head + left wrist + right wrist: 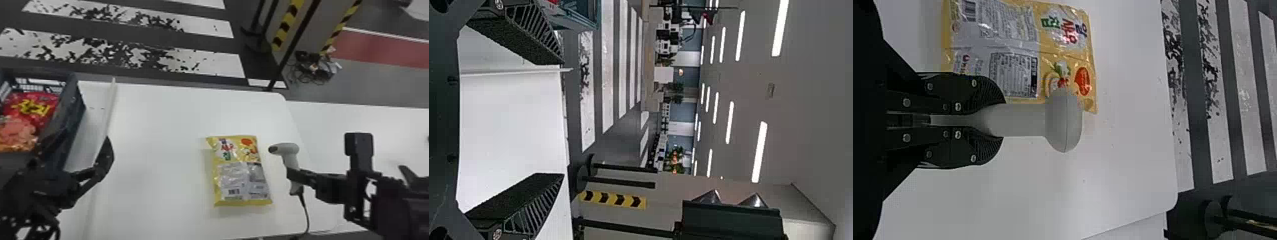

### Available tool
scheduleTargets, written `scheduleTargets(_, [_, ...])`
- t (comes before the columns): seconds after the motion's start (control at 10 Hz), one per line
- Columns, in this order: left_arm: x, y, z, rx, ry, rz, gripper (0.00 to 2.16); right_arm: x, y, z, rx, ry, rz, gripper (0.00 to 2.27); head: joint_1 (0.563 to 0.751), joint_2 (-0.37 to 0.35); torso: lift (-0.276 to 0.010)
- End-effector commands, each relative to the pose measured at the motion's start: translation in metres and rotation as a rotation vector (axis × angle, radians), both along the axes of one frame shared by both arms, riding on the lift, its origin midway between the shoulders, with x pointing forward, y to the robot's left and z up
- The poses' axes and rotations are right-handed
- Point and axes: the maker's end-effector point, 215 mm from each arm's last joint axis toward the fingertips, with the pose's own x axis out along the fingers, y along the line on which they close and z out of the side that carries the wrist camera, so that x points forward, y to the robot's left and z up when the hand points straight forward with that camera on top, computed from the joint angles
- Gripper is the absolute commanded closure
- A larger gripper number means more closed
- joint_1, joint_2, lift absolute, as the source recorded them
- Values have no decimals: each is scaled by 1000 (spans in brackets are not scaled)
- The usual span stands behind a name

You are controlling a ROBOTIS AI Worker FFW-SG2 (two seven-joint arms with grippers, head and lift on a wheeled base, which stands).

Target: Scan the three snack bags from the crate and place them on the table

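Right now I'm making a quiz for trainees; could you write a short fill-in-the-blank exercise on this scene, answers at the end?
The right gripper holds a white, corded ____.
The yellow snack bag lies flat on the white ____.
The red snack bag sits inside the dark ____.
The left gripper has its fingers ____, not shut.

Missing words, in order: scanner; table; crate; open.

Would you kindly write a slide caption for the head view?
Right gripper holding the scanner beside a yellow snack bag on the white table.
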Motion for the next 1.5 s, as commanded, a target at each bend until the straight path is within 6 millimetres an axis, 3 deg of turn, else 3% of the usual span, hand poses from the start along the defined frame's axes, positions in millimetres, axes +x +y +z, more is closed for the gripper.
scheduleTargets(0.0, [1, -1, 0, 3, 2, -5, 73, 20, -16, -7, -6, -18, -19, 2256, 695, -268, -62])
scheduleTargets(0.5, [4, -5, -1, 4, 4, -14, 73, 63, -53, -53, -69, -15, -13, 2256, 695, -317, -62])
scheduleTargets(0.9, [4, -5, -2, 6, 7, -15, 73, 71, -64, -79, -109, -16, -4, 2253, 695, -327, -62])
scheduleTargets(1.0, [4, -5, -3, 6, 9, -15, 76, 71, -63, -83, -115, -18, -2, 2064, 695, -330, -62])
scheduleTargets(1.1, [4, -5, -3, 6, 7, -15, 76, 71, -63, -86, -115, -18, 0, 1595, 695, -330, -62])
scheduleTargets(1.2, [4, -5, -3, 5, 7, -15, 76, 69, -62, -90, -110, -11, 1, 502, 695, -330, -62])
scheduleTargets(1.3, [4, -5, -3, 5, 7, -15, 76, 68, -62, -91, -113, -6, -4, 33, 695, -329, -62])
scheduleTargets(1.4, [4, -4, -3, 5, 7, -13, 76, 68, -64, -91, -119, -7, -12, 22, 695, -329, -62])
